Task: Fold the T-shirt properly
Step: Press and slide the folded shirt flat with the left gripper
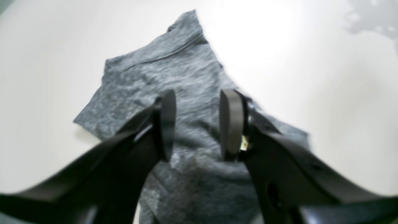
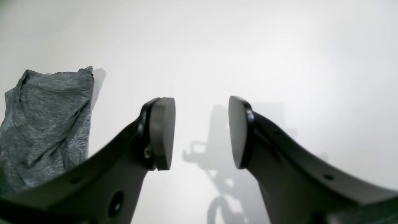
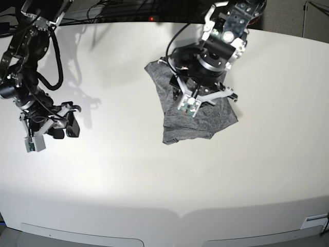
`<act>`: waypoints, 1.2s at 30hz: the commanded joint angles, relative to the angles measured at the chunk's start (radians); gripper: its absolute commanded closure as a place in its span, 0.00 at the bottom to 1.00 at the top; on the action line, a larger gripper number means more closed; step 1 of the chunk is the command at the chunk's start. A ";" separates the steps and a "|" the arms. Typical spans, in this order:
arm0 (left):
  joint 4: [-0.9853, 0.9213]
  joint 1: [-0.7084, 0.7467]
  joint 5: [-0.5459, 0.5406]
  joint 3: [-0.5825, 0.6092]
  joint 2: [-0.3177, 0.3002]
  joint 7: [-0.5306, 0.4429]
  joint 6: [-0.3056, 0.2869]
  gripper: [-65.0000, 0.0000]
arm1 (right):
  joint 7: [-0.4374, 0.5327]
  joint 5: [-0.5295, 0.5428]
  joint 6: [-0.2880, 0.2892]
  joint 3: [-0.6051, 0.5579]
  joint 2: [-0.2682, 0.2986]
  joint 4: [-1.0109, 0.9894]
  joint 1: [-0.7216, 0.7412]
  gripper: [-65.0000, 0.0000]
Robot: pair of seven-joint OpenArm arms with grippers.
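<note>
The heather-grey T-shirt (image 3: 205, 121) lies as a compact folded bundle on the white table, right of the middle. In the left wrist view the shirt (image 1: 174, 71) spreads under and beyond my fingers, with a corner pointing away. My left gripper (image 1: 198, 124) is open and empty, hovering just above the shirt; in the base view it (image 3: 203, 93) sits over the bundle's upper part. My right gripper (image 2: 202, 133) is open and empty over bare table, with the shirt (image 2: 46, 124) off to its left. In the base view it (image 3: 71, 121) is far left of the shirt.
The white table (image 3: 128, 180) stretches wide around the shirt, its front edge (image 3: 180, 216) curving near the bottom. Dark cables (image 3: 123, 10) lie along the back edge. My right arm's shadow (image 2: 217, 161) falls on the table below it.
</note>
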 commanded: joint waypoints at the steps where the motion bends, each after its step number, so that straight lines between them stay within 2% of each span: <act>1: -0.019 -0.002 0.003 -0.001 0.014 -0.018 0.012 0.65 | 0.018 0.023 0.008 0.004 0.011 0.019 0.013 0.56; 6: -0.246 -0.022 0.006 0.000 0.072 -0.069 0.025 0.65 | 0.018 0.023 0.008 0.004 0.011 0.019 0.013 0.56; 10: -0.369 -0.062 0.103 0.002 0.075 -0.063 -0.084 0.65 | 0.018 0.023 0.008 0.004 0.011 0.019 0.013 0.56; 12: -0.383 -0.075 0.135 0.002 0.063 -0.048 -0.109 0.65 | 0.018 0.023 0.008 0.004 0.011 0.019 0.014 0.56; 15: -0.383 -0.086 0.135 0.002 0.020 -0.035 -0.114 0.65 | 0.020 0.024 0.008 0.004 0.011 0.019 0.014 0.56; 20: -0.383 -0.076 0.113 0.002 -0.085 -0.020 -0.114 0.65 | 0.021 0.023 0.008 0.004 0.011 0.019 0.013 0.56; 26: -0.383 -0.066 0.046 0.002 -0.180 -0.049 -0.128 0.65 | 0.026 0.024 0.008 0.004 0.011 0.019 0.014 0.56; 30: -0.382 -0.066 -0.012 0.008 -0.176 -0.076 -0.248 0.65 | 0.038 0.024 0.008 0.004 0.011 0.019 0.014 0.56; 33: -0.381 -0.067 -0.045 0.061 -0.173 -0.103 -0.337 0.65 | 0.039 0.024 0.008 0.004 0.011 0.019 0.014 0.56; 36: -0.381 -0.075 -0.049 0.151 -0.174 -0.102 -0.380 0.65 | 0.041 0.024 0.008 0.004 0.011 0.019 0.014 0.56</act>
